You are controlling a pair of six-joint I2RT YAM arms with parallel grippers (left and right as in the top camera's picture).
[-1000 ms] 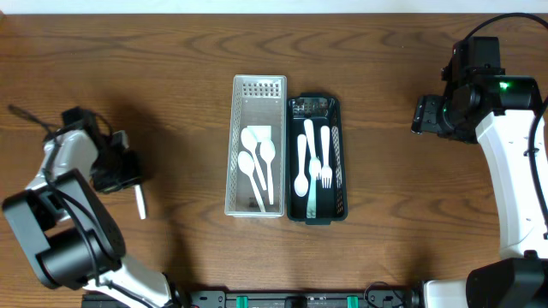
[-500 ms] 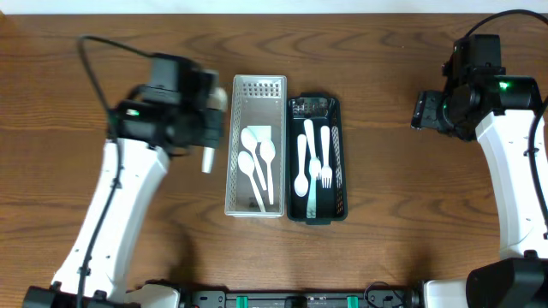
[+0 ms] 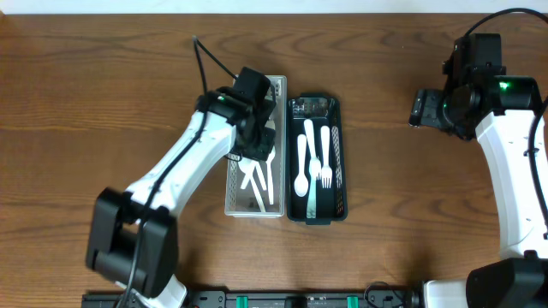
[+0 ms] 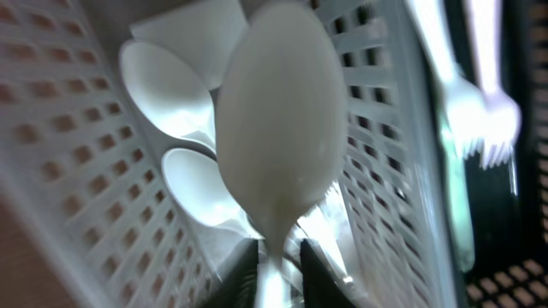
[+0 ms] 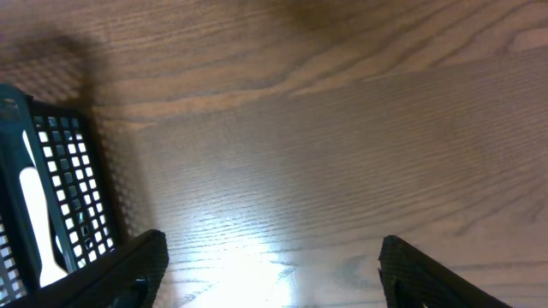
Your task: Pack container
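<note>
A white slotted basket (image 3: pixel 233 175) holds white plastic spoons (image 3: pixel 254 184). A dark green basket (image 3: pixel 341 154) beside it holds white forks and spoons (image 3: pixel 312 158). My left gripper (image 3: pixel 251 137) hangs over the white basket, opening to let go of the handle of a white spoon (image 4: pixel 278 128). In the left wrist view the spoon's bowl hangs above two spoons (image 4: pixel 171 90) lying in the basket (image 4: pixel 77 162). My right gripper (image 3: pixel 419 109) is open and empty over bare table, right of the green basket (image 5: pixel 51 197).
Brown wooden table (image 3: pixel 411 214) all round the two baskets. The right arm's white links (image 3: pixel 514 171) run along the right edge. A black cable (image 3: pixel 205 60) arcs from the left arm.
My left arm swung from the table's left side to over the white basket, carrying the white spoon. The right arm stayed still.
</note>
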